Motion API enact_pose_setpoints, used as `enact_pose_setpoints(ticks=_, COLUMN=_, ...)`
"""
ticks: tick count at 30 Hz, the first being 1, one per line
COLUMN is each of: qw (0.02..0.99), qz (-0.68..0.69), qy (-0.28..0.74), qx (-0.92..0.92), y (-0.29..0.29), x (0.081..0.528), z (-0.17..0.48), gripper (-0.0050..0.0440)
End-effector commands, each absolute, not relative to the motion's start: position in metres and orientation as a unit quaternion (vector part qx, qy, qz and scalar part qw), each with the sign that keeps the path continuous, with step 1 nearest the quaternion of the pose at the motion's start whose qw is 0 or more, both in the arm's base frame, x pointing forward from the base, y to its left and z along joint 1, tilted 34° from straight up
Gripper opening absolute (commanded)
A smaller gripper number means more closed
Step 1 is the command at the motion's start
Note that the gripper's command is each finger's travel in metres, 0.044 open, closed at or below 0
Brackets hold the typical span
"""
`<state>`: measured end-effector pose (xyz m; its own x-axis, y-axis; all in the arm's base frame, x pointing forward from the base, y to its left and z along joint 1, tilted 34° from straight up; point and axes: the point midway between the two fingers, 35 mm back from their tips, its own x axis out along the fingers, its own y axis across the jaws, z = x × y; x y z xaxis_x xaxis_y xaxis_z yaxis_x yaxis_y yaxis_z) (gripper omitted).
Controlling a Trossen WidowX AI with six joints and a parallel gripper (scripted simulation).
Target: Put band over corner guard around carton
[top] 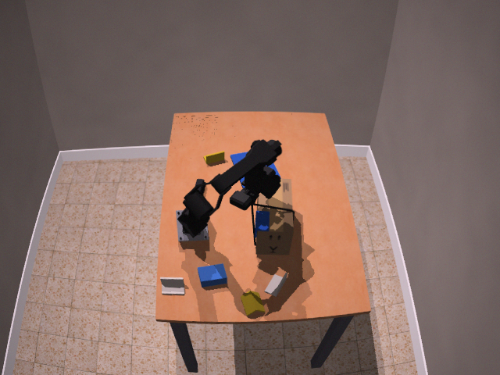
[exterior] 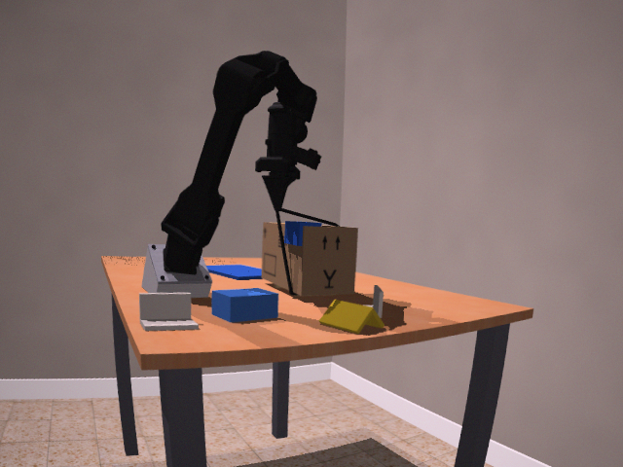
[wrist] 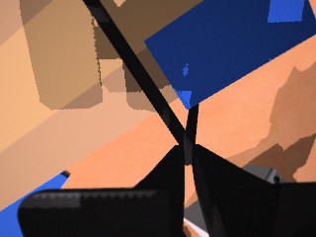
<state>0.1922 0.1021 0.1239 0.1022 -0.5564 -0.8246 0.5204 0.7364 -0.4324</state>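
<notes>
— What is seen behind the table (top: 315, 141) (exterior: 453, 311)?
— Grey-brown walls (top: 226, 60) (exterior: 478, 151), met in a corner at upper centre of the exterior frame.
— And below?
— Speckled tiles (top: 101, 242) (exterior: 70, 422) are edged by white skirting (top: 112, 151) (exterior: 75, 388).
</notes>
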Motion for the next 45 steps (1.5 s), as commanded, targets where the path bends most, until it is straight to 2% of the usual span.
enact_pose_setpoints(ticks=1, qw=0.74, qz=-0.359, qy=0.568, qx=-0.015, y=0.1, x=0.189, z=0.126, gripper=0.0)
enact_pose_setpoints(ticks=45, qw=0.74, qz=-0.361, qy=0.567, qx=-0.016, y=0.057, x=0.186, z=0.151, gripper=0.0)
